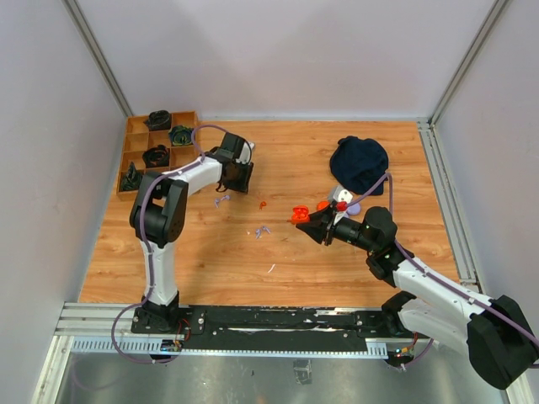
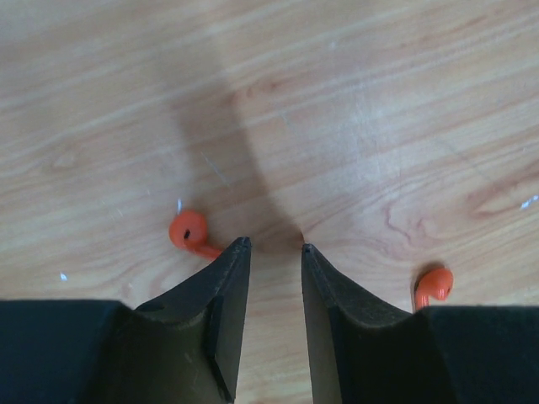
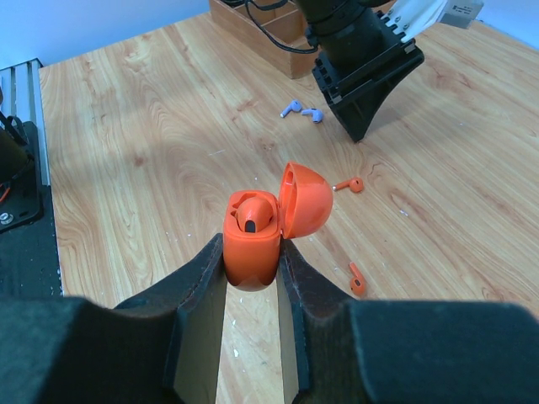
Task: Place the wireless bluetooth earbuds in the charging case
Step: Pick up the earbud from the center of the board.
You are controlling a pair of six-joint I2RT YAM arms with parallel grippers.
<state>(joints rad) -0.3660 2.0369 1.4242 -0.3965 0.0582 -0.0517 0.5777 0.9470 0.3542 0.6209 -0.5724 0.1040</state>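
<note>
Right gripper (image 3: 253, 246) is clamping the orange charging case (image 3: 265, 227), lid open, apparently presenting it for loading. Left gripper (image 2: 274, 247), jaws slightly apart and empty, is hovering between two orange earbuds (image 2: 189, 230) lying on the wooden table (image 2: 337, 101), probably lining up a pick.

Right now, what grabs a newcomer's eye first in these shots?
The bright orange case stands out first: its lid is flipped open and it is clamped in the right hand, right of the centre of the wooden table. Next come the loose bits on the wood. An orange earbud lies just left of the left hand, and a second orange earbud lies to its right. That hand is open with nothing between its fingers.
</note>
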